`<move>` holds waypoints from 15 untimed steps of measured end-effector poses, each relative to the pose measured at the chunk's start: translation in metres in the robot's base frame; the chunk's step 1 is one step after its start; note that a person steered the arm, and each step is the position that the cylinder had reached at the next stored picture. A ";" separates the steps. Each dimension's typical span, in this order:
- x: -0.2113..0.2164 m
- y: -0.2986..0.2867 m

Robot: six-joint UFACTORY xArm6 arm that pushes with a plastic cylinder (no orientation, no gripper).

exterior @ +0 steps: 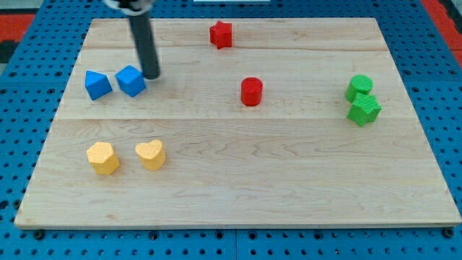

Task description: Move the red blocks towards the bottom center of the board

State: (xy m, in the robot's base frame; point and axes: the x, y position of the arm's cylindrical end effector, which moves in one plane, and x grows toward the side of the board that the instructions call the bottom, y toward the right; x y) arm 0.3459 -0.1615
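Observation:
A red star-shaped block lies near the view's top, just left of centre. A red cylinder stands a little right of centre in the upper half of the wooden board. My tip rests on the board at the upper left, far left of both red blocks and right beside a blue block.
A second blue block lies left of the first. A yellow heart and a yellow hexagon sit at the lower left. Two green blocks touch each other at the right. A blue pegboard surrounds the board.

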 end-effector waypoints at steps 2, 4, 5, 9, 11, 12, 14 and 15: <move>-0.078 0.033; -0.152 0.084; -0.154 0.116; -0.153 0.188; -0.113 0.151; -0.079 0.153; -0.133 0.157; -0.103 0.137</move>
State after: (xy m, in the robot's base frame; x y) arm 0.2432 -0.0240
